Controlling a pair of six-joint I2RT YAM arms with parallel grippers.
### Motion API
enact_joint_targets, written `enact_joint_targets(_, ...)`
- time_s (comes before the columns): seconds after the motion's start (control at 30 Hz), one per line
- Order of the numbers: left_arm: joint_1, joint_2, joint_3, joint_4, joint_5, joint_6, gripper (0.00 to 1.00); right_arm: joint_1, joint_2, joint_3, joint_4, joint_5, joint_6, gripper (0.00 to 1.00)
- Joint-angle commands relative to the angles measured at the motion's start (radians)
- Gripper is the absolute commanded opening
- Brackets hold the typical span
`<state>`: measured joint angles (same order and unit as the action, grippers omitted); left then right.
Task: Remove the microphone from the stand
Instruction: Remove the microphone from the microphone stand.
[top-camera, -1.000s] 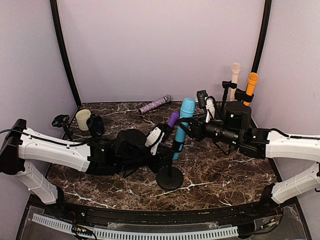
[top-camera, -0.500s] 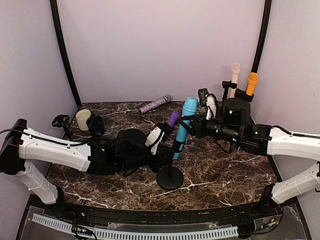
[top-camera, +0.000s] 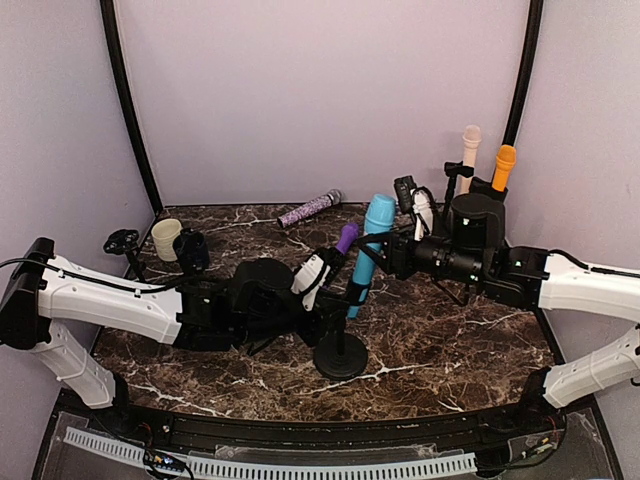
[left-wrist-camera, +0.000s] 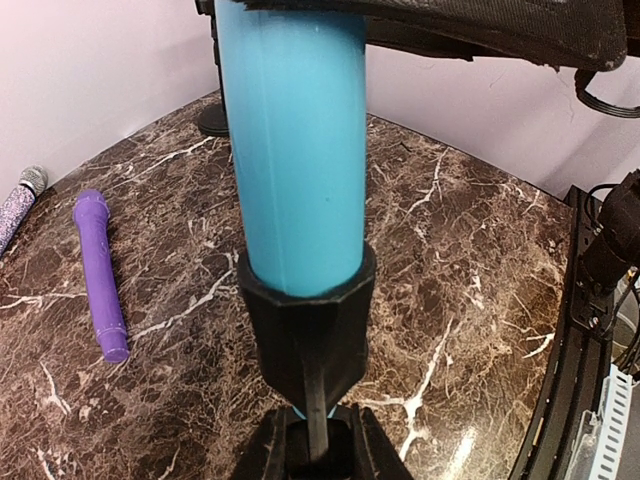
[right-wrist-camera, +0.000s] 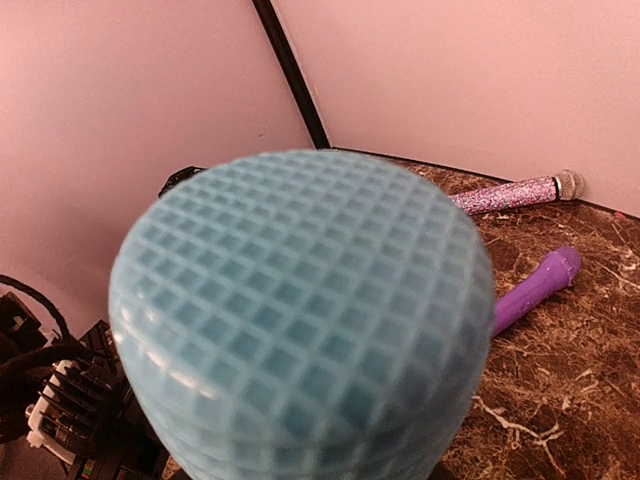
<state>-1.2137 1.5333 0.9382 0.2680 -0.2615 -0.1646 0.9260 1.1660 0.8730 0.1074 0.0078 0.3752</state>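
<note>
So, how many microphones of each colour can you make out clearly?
Blue plastic microphone, in black stand: 1
Plain purple microphone, lying flat: 1
Purple glitter microphone, lying flat: 1
Orange microphone: 1
Beige microphone: 1
White shape behind: unclear, uncounted.
Total: 5

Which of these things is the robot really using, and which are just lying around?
For the job: blue microphone, black stand.
Just lying about: purple microphone, sparkly microphone, orange microphone, beige microphone.

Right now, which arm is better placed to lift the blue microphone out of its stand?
Right. The right gripper appears closed around the blue microphone, high up; the left gripper clamps the stand below its clip.
</note>
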Motion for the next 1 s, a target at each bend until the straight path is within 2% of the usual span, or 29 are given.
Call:
enact_joint_targets(0.0, 0.006, 0.028, -0.032, -0.18, -0.012, 0.031, 0.12, -0.015, -0.055, 0.085, 0.149, -0.136, -0.089, 0.04)
enact_joint_targets(0.17, 0.006, 0.023, -0.036, -0.179, -0.02, 0.032, 0.12, -0.021, -0.048, 0.109, 0.121, -0.22, -0.112, 0.04)
enact_joint_targets(0.3, 0.006, 0.024, -0.041, -0.176, -0.022, 0.029, 0.12, -0.036, -0.057, 0.112, 0.143, -0.215, -0.067, 0.05)
enact_joint_targets(0.53, 0.006, 0.023, -0.047, -0.174, -0.023, 0.026, 0.11, -0.042, -0.042, 0.157, 0.101, -0.042, 0.086, 0.05)
enact_joint_targets(0.73, 0.006, 0.026, -0.047, -0.174, -0.024, 0.025, 0.11, -0.042, -0.021, 0.192, 0.01, 0.126, 0.151, 0.05)
enact_joint_targets(0.97, 0.006, 0.03, -0.044, -0.174, -0.024, 0.028, 0.11, -0.041, -0.031, 0.192, 0.005, 0.146, 0.149, 0.05)
